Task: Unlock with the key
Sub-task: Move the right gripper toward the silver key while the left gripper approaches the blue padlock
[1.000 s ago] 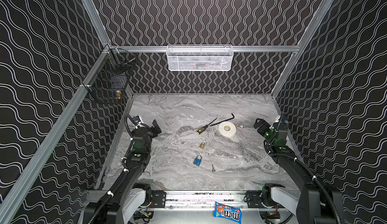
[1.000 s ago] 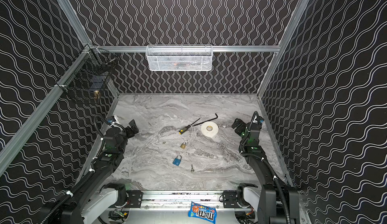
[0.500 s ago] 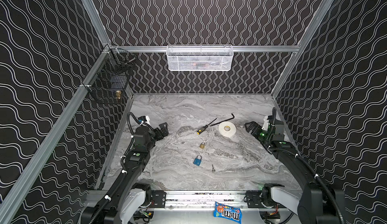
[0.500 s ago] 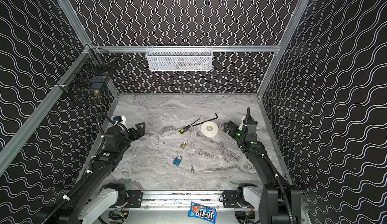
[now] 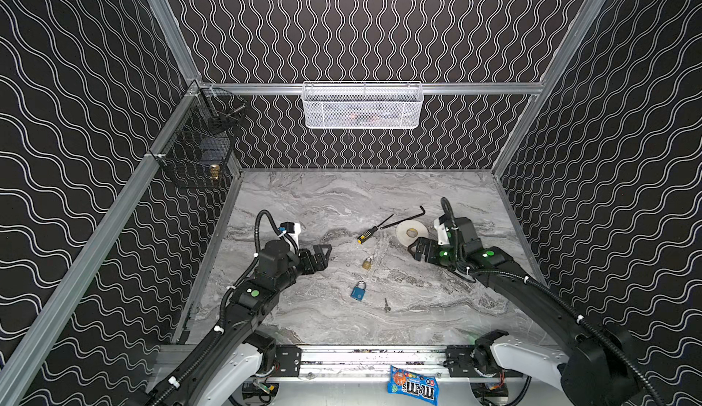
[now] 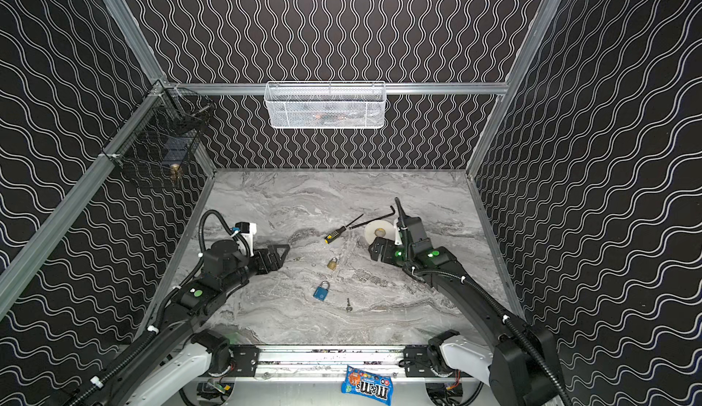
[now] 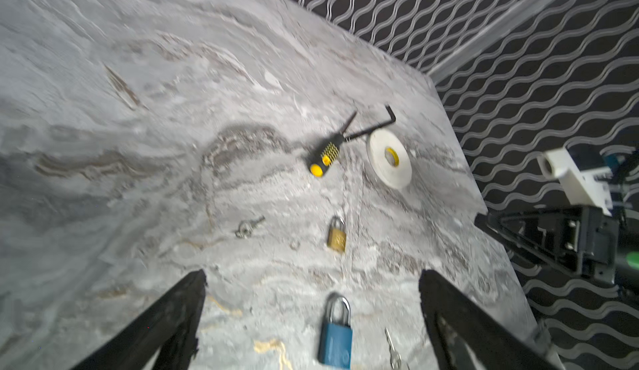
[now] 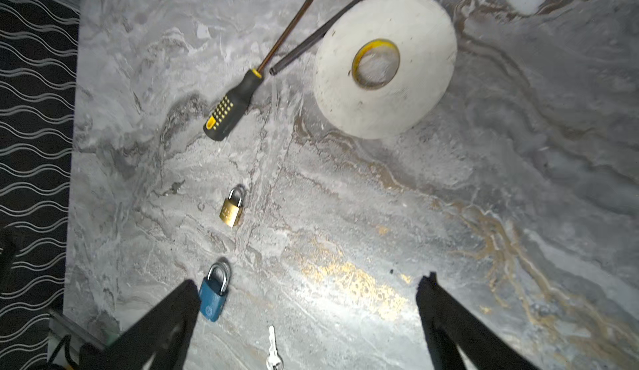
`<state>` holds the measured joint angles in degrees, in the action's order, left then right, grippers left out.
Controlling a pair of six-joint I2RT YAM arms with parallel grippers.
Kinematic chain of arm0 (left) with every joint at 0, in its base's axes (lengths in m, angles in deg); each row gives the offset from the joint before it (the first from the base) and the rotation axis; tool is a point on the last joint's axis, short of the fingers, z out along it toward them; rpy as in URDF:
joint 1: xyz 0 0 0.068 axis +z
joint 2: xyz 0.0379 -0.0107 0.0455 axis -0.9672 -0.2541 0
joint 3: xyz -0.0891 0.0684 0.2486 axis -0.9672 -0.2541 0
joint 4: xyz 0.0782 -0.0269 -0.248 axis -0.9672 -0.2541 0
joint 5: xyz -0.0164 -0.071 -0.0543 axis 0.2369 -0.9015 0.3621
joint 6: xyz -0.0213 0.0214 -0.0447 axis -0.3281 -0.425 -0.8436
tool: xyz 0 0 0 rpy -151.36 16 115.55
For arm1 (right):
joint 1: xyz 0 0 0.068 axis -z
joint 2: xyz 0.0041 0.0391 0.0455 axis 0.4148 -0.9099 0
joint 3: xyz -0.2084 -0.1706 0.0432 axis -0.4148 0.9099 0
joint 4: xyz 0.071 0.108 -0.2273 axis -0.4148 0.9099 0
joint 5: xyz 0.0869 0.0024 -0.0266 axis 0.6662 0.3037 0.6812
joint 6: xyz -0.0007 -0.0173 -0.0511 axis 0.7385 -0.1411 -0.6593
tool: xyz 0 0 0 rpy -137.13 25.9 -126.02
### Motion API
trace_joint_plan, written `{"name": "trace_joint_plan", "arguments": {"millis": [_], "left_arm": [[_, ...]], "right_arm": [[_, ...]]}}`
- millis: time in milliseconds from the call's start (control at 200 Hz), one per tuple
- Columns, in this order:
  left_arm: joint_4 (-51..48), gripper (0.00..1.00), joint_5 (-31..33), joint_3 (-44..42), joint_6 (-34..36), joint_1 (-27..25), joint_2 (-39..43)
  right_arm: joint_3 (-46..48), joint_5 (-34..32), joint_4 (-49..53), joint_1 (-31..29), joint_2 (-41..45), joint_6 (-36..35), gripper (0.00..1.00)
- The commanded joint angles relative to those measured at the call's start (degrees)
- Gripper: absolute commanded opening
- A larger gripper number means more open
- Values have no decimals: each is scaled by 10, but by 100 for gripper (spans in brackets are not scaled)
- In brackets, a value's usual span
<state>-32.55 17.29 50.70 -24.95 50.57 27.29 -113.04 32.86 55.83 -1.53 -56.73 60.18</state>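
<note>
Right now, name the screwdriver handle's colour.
Screwdriver handle: black with yellow dots; best in right wrist view.

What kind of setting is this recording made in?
Probably a lab robot cell: patterned panels on aluminium framing enclose a marble-look tabletop, the left arm and right arm stand on a front rail, and a white mesh basket hangs behind.

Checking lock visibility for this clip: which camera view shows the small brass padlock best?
The right wrist view: the brass padlock is sharp and fairly large, body and shackle both clear. The left wrist view shows it whole but blurred; in both top views it is whole but tiny.
</note>
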Motion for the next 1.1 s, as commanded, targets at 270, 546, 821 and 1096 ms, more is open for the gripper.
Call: {"name": "trace_joint_plan", "arguments": {"millis": [270, 546, 821, 1096], "left_arm": [[-85, 99, -10, -11, -47, -78, 54], [-100, 99, 6, -21, -69, -133, 73], [-77, 99, 52, -19, -86, -208, 35], [-25, 99, 108, -20, -109, -285, -32]], "right_arm": [[-1, -90, 109, -168, -14, 139, 91], [4, -121, 117, -278, -50, 251, 78], [10, -145, 91, -343, -88, 328, 70], [9, -152, 54, -386, -134, 377, 64]]}}
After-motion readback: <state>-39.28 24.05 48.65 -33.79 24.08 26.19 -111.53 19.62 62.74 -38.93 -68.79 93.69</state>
